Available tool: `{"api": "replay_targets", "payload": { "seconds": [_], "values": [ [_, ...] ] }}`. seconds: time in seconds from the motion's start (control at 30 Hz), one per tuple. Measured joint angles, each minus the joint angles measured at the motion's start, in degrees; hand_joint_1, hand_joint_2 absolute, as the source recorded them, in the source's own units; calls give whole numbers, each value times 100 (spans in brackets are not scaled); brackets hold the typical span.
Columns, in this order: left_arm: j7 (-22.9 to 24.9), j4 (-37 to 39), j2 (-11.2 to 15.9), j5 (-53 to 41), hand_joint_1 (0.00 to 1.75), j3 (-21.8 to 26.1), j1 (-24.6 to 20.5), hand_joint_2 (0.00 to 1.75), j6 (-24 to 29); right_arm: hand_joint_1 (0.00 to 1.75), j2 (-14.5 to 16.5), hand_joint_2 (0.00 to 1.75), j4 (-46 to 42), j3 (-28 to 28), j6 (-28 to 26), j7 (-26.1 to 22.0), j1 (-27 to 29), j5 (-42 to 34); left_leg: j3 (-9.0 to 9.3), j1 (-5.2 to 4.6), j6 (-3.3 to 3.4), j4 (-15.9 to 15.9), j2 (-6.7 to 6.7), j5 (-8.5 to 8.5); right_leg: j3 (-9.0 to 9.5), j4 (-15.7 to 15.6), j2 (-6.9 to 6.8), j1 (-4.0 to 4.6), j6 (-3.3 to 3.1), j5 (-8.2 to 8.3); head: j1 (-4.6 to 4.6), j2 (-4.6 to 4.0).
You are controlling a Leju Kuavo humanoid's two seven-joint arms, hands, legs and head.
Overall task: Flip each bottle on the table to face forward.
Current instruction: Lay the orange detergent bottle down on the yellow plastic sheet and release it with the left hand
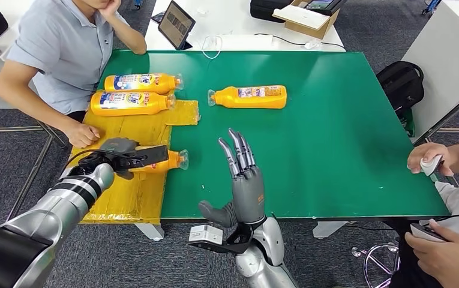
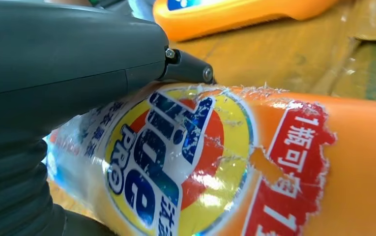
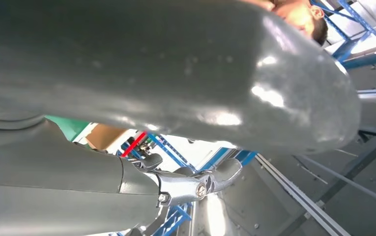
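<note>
Left hand point(image 1: 125, 157) wrapped around an orange bottle point(image 1: 165, 161) lying on its side over the yellow sheet point(image 1: 128, 201) at the near-left of the green counter point(image 1: 347, 132); fingers point(image 1: 149, 156) closed across the body, cap end pointing toward the counter's middle; the grip sits mid-body, presumably so the bottle can be rolled about its long axis to bring the label round; in the left wrist view the held bottle's front label point(image 2: 176, 162) faces the camera, torn and wrinkled, blue letters reading roughly "Tide PRO" on a yellow and orange roundel, beside it a red panel with white Chinese characters and a "1"; whether that face now counts as forward I cannot tell. Right hand point(image 1: 242, 180) raised off the counter near the front edge, palm upright, fingers point(image 1: 239, 150) spread and straight, holding nothing; probably parked clear of the work. Two more orange bottles point(image 1: 132, 103) lie side by side at the far end of the sheet, labels showing blue and white print too small to read, close before a seated person point(image 1: 59, 54) whose hand point(image 1: 84, 135) rests on the sheet; judged already placed. A fourth bottle point(image 1: 251, 96) lies alone on bare green, well apart from the others, a small label up, print illegible; likely not yet turned.
</note>
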Motion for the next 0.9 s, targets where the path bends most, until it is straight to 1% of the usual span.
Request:
{"api": "replay_targets", "payload": {
  "seconds": [0.07,0.13,0.27,0.33,0.43,0.57,0.7,0.9],
  "values": [
    [-229,17,-15,211,0,16,-2,175,-227,0,0,0,25,0,0,0,-2,-28,0,0,0,0,-1,0,0,0,0,0,0,0,1,0],
    [-565,29,-25,522,0,81,0,175,-526,0,-1,0,51,2,0,0,-5,-70,0,0,0,0,-1,0,1,0,-1,0,0,0,0,0],
    [-1248,37,-29,1139,0,356,5,175,-1098,0,-8,0,102,23,-1,0,-13,-174,0,0,0,0,-2,0,2,0,-1,0,0,0,0,0],
    [-1444,38,-27,1338,0,497,16,175,-1232,0,-12,0,127,42,-1,0,-18,-221,0,0,0,0,-2,0,2,1,-1,0,0,0,0,0],
    [-1675,34,-25,1604,0,688,53,175,-1293,0,-17,0,166,67,-2,0,-29,-302,0,0,0,0,-1,0,2,1,-1,1,0,0,0,0],
    [-2119,-45,-6,2095,0,970,174,175,-1418,0,-41,0,231,147,0,0,-47,-353,0,0,0,-1,-1,0,2,1,-1,0,0,0,-1,0],
    [-2344,-181,11,2459,0,1244,353,175,-1487,0,-60,0,284,198,0,0,-48,-346,0,0,0,-1,-1,0,1,1,-1,0,0,0,-1,0],
    [-2377,-267,34,2520,0,1425,465,175,-1498,0,-75,0,333,238,0,0,-49,-346,0,0,0,-1,-2,0,2,1,-1,0,0,0,0,0]
  ]
}}
